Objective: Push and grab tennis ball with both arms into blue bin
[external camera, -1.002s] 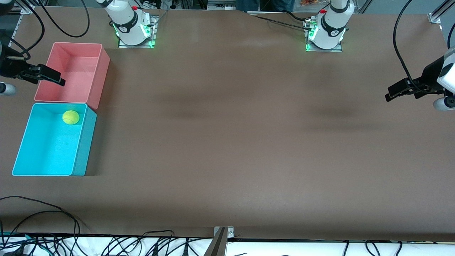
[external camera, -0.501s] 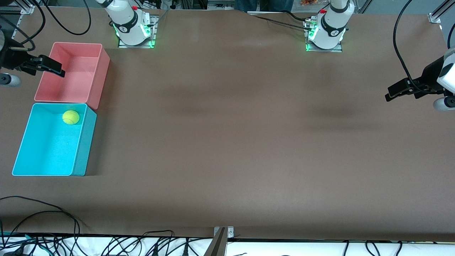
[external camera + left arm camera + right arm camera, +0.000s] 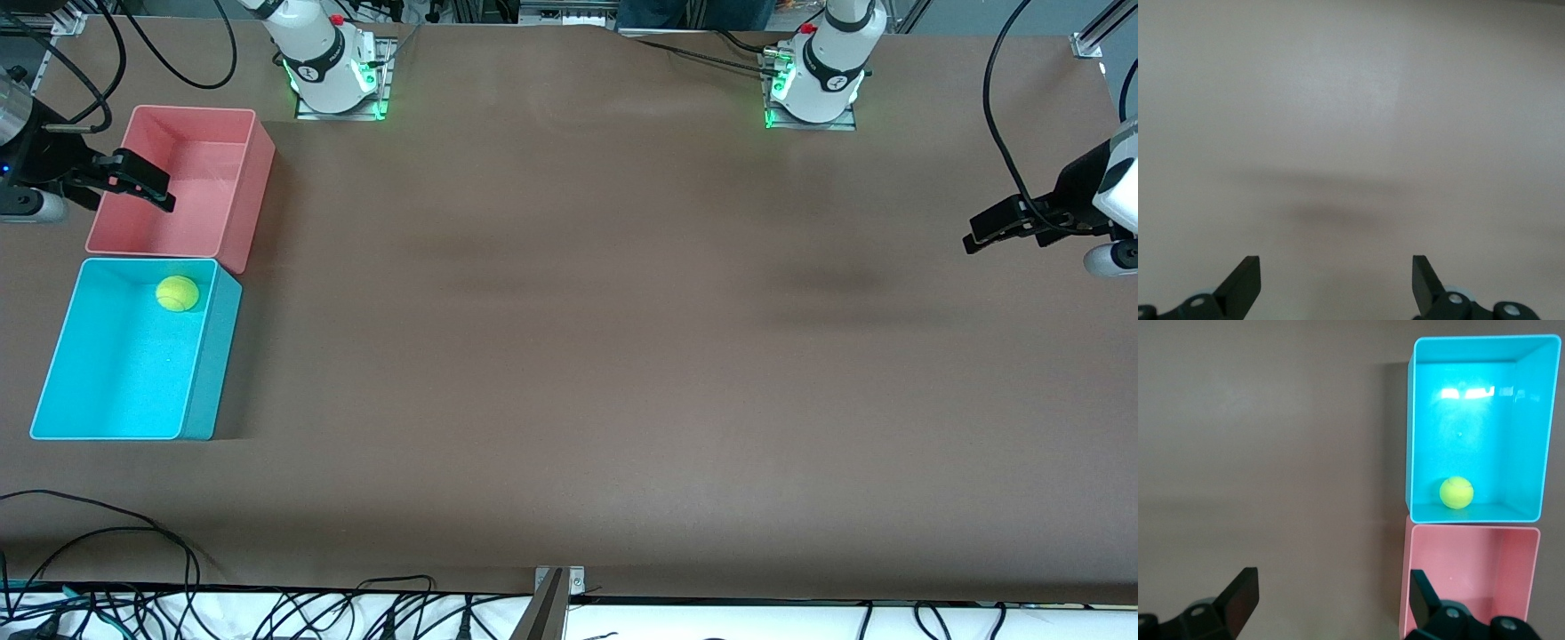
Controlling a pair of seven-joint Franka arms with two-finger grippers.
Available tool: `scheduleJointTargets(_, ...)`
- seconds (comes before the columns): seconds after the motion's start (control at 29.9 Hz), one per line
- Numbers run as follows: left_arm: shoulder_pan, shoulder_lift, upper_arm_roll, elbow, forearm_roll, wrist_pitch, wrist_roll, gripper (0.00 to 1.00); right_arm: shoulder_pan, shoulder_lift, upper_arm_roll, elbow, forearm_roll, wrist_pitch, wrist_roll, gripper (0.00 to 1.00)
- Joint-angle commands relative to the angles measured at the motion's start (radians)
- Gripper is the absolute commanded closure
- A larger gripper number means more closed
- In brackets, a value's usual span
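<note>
Resting fuzzy yellow-green tennis ball (image 3: 177,293), blue bin (image 3: 62,356)

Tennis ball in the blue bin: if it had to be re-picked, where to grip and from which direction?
Probably straight down from above. The tennis ball lies on the floor of the blue bin, close to the wall that adjoins the pink bin, so side approach is blocked. Set the jaws across its widest part, parallel to that wall.

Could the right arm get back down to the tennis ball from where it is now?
Probably yes: the right gripper, open over the pink bin, adjoins the open-topped blue bin holding the tennis ball, uncovered.
</note>
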Motion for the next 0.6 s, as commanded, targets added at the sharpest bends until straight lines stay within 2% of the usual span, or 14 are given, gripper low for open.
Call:
scheduleJointTargets(0.0,0.002,-0.017,-0.008,-0.011,0.023,0.005,-0.004,0.0,0.004,-0.007,-0.009,-0.015,0.02,0.048,0.003,0.0)
scheduleJointTargets(0.57,0.002,-0.019,-0.011,-0.011,0.023,-0.003,-0.004,0.0,0.008,0.005,-0.046,-0.001,0.023,0.016,-0.053,0.0)
